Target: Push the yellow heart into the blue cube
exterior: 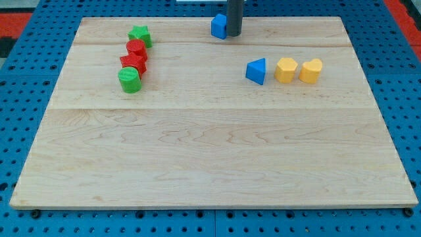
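Observation:
The yellow heart (pixel 311 70) lies at the view's right on the wooden board. A yellow hexagon block (pixel 286 70) sits just to its left, and a blue triangle block (pixel 257 70) sits left of that. The blue cube (pixel 219 26) is at the view's top centre, near the board's top edge. My tip (pixel 234 33) is right beside the blue cube, on its right side, touching or nearly touching it. The tip is far from the yellow heart, up and to the left of it.
At the view's upper left a green star (pixel 140 35), two red blocks (pixel 136 48) (pixel 133 63) and a green cylinder (pixel 130 79) stand in a tight column. The wooden board (pixel 210 151) is ringed by a blue pegboard surface (pixel 20 131).

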`<control>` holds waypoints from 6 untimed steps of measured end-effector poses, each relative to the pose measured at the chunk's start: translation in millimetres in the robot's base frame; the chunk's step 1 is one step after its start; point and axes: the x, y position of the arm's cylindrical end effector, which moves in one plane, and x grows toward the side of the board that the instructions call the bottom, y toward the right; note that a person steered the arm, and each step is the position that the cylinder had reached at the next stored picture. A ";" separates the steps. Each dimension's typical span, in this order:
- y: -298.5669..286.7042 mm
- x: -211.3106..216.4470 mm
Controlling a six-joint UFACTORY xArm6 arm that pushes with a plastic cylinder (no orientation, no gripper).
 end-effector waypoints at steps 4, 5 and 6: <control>-4.7 -10.1; -4.7 -9.1; -1.2 -3.1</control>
